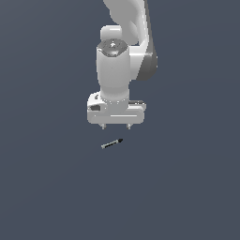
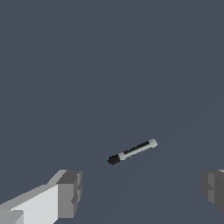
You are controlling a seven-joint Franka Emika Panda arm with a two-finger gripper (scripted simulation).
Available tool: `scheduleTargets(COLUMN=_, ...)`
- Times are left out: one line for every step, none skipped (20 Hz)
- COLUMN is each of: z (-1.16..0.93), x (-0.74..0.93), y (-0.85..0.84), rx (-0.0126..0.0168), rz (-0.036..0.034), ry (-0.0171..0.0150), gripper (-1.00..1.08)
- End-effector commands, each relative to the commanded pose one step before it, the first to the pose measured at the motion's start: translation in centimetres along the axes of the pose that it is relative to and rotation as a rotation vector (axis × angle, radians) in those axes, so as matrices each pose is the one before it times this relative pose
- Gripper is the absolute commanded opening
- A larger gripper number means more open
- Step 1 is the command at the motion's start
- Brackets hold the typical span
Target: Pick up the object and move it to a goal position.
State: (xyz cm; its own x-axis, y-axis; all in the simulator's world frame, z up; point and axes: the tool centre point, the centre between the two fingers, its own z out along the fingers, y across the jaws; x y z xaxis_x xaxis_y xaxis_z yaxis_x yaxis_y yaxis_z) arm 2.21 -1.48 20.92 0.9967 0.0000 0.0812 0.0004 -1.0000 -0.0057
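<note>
Tiny thin dark stick with one pale grey end lying flat on the plain dark bench, just below the white tool. Tool spread wide, holding nothing. Probably light, stiff, easy to roll; best pinched at the middle. Wrist view alone showing the grey pads beside the stick.

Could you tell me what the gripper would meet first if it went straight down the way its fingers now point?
Probably the bare floor. The open gripper points down, and the pen-like stick lies just ahead of the fingers, not between them, though depth is unclear.
</note>
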Motion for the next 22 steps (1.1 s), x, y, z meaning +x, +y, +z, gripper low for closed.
scheduleTargets(z=0.000, x=0.000, y=0.001, rx=0.00000, rz=0.00000, ry=0.00000, gripper=1.00)
scheduleTargets(z=0.002, x=0.007, y=0.031, rx=0.00000, rz=0.00000, ry=0.00000, gripper=1.00)
scheduleTargets(z=-0.064, x=0.002, y=0.152, rx=-0.00145, rz=0.00127, ry=0.00103, gripper=1.00)
scheduleTargets(z=-0.075, x=0.010, y=0.227, rx=-0.00177, rz=0.00157, ry=0.00125, gripper=1.00)
scheduleTargets(z=-0.107, x=0.013, y=0.318, rx=-0.00250, rz=0.00221, ry=0.00177, gripper=1.00)
scheduleTargets(z=-0.133, x=0.017, y=0.404, rx=-0.00311, rz=0.00272, ry=0.00220, gripper=1.00)
scheduleTargets(z=-0.167, x=0.018, y=0.495, rx=-0.00387, rz=0.00332, ry=0.00272, gripper=1.00)
scheduleTargets(z=-0.166, x=0.017, y=0.492, rx=-0.00383, rz=0.00319, ry=0.00268, gripper=1.00)
scheduleTargets(z=-0.136, x=0.012, y=0.400, rx=-0.00311, rz=0.00247, ry=0.00217, gripper=1.00)
scheduleTargets(z=-0.105, x=0.009, y=0.307, rx=-0.00237, rz=0.00175, ry=0.00165, gripper=1.00)
scheduleTargets(z=-0.078, x=0.005, y=0.216, rx=-0.00173, rz=0.00113, ry=0.00121, gripper=1.00)
scheduleTargets(z=-0.050, x=0.002, y=0.122, rx=-0.00106, rz=0.00049, ry=0.00074, gripper=1.00)
scheduleTargets(z=-0.001, x=0.003, y=0.036, rx=0.00000, rz=0.00000, ry=0.00000, gripper=1.00)
scheduleTargets(z=0.016, x=-0.003, y=-0.078, rx=0.00040, rz=-0.00049, ry=-0.00027, gripper=1.00)
scheduleTargets(z=0.043, x=-0.004, y=-0.102, rx=0.00078, rz=0.00015, ry=-0.00057, gripper=1.00)
scheduleTargets(z=0.045, x=-0.005, y=-0.023, rx=0.00043, rz=0.00210, ry=-0.00041, gripper=1.00)
scheduleTargets(z=0.051, x=-0.009, y=0.001, rx=0.00017, rz=0.00386, ry=-0.00030, gripper=1.00)
scheduleTargets(z=0.071, x=-0.012, y=0.008, rx=0.00022, rz=0.00542, ry=-0.00041, gripper=1.00)
scheduleTargets(z=0.093, x=-0.015, y=0.003, rx=0.00035, rz=0.00680, ry=-0.00057, gripper=1.00)
scheduleTargets(z=0.115, x=-0.019, y=-0.009, rx=0.00049, rz=0.00806, ry=-0.00074, gripper=1.00)
scheduleTargets(z=0.136, x=-0.023, y=-0.015, rx=0.00060, rz=0.00941, ry=-0.00091, gripper=1.00)
scheduleTargets(z=0.157, x=-0.027, y=-0.021, rx=0.00070, rz=0.01076, ry=-0.00107, gripper=1.00)
